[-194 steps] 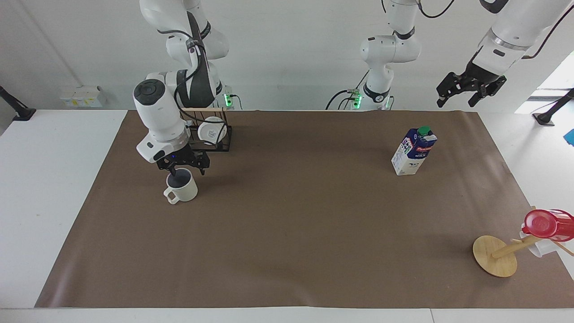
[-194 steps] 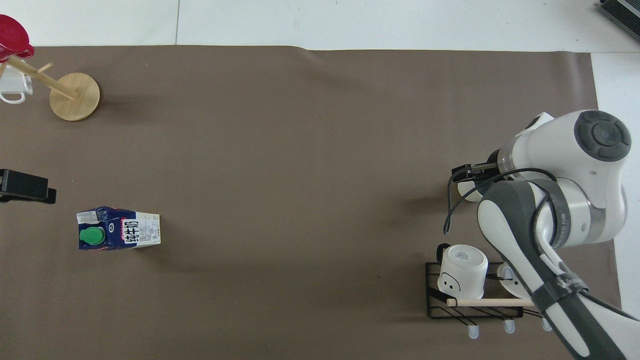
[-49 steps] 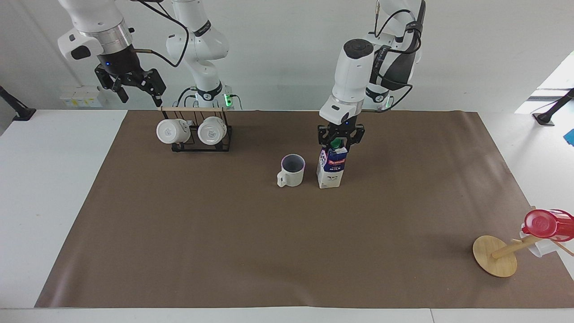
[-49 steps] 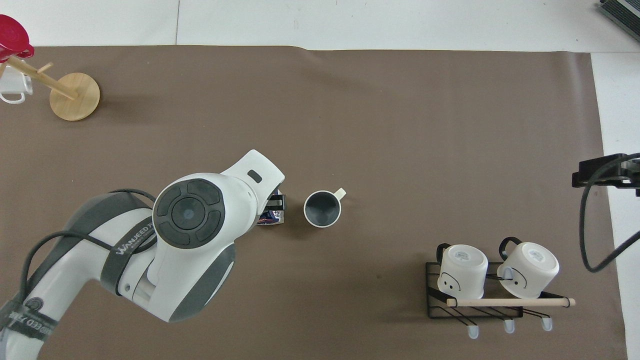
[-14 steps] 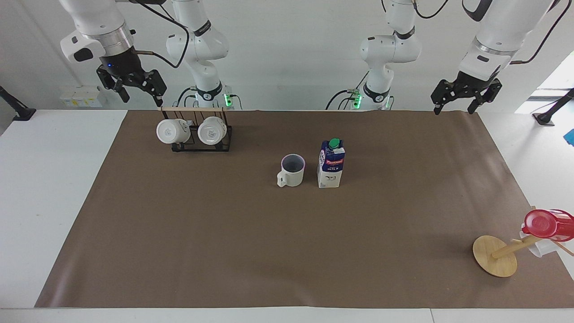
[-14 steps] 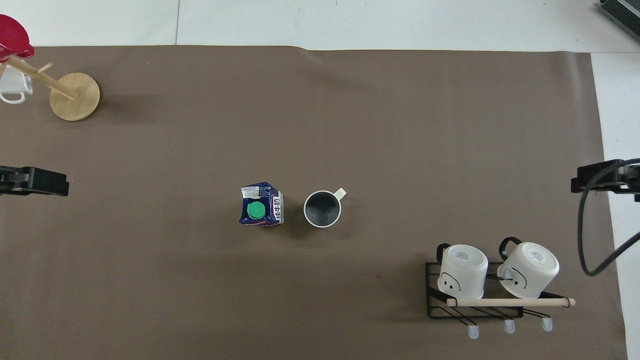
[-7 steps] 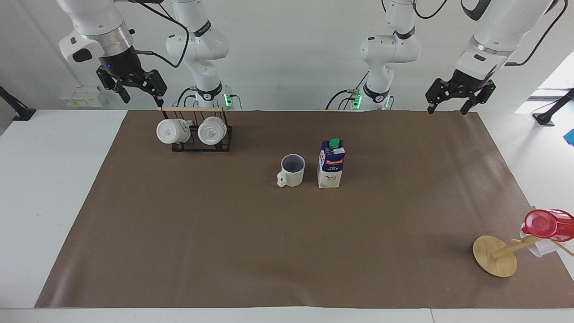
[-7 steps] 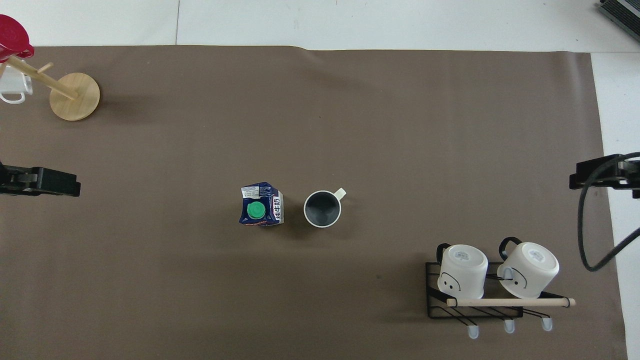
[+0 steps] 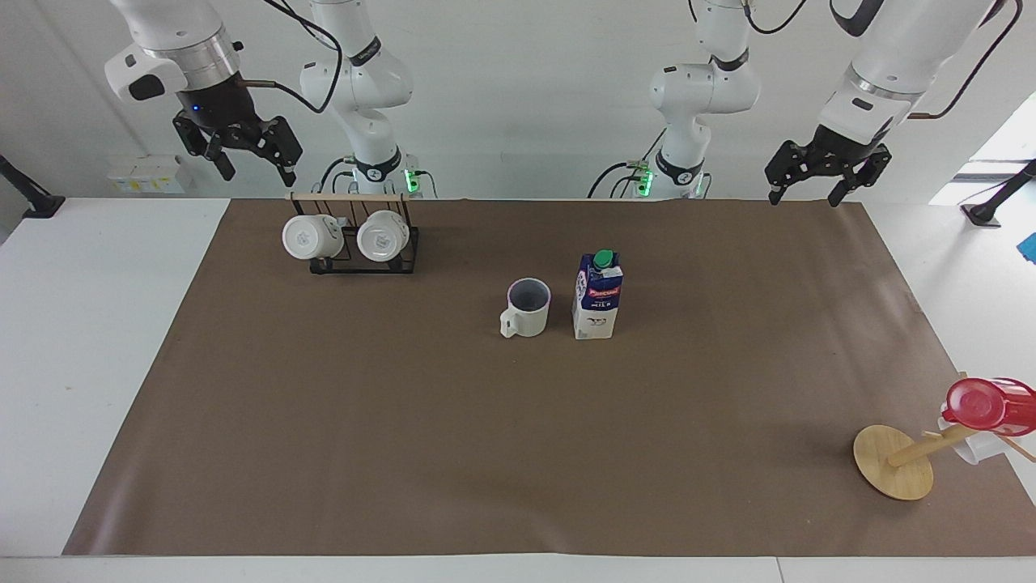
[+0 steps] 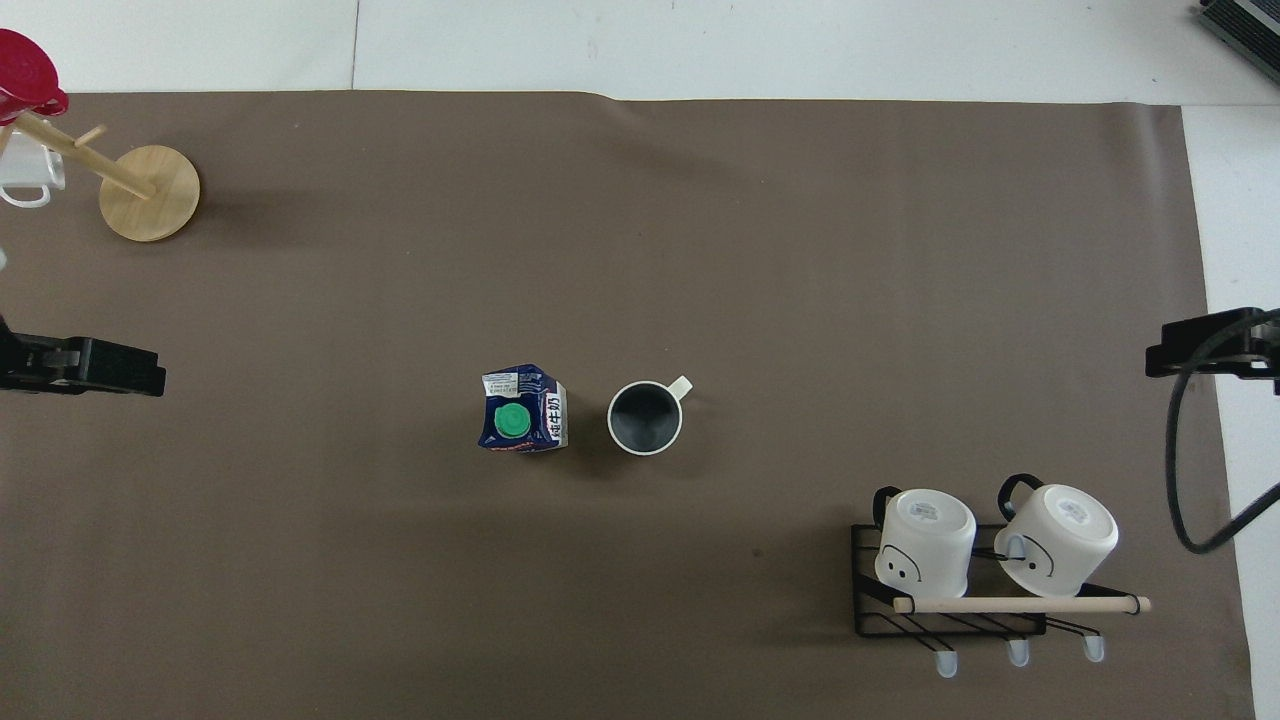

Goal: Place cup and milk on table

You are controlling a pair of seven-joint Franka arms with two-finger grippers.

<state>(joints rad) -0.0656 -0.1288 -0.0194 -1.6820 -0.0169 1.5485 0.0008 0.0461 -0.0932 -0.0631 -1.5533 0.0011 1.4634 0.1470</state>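
The cup [image 9: 528, 307] and milk [image 9: 598, 295] stand upright just beside each other mid-table [image 9: 97, 340] — placement appears complete. Left gripper [image 9: 819, 180] and right gripper [image 9: 241, 151] hang released, empty, aloft — next call: none, only parking.

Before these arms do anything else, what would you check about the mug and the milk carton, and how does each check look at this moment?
1. Mug standing upright on the brown paper: ok.
2. Milk carton upright beside the mug, green cap on top: ok.
3. Mug and carton apart, not touching: ok.
4. Left gripper raised over the paper's edge at its own end, open and empty: ok.
5. Right gripper raised near the wire rack, open and empty: ok.
6. Two white mugs resting in the rack: ok.
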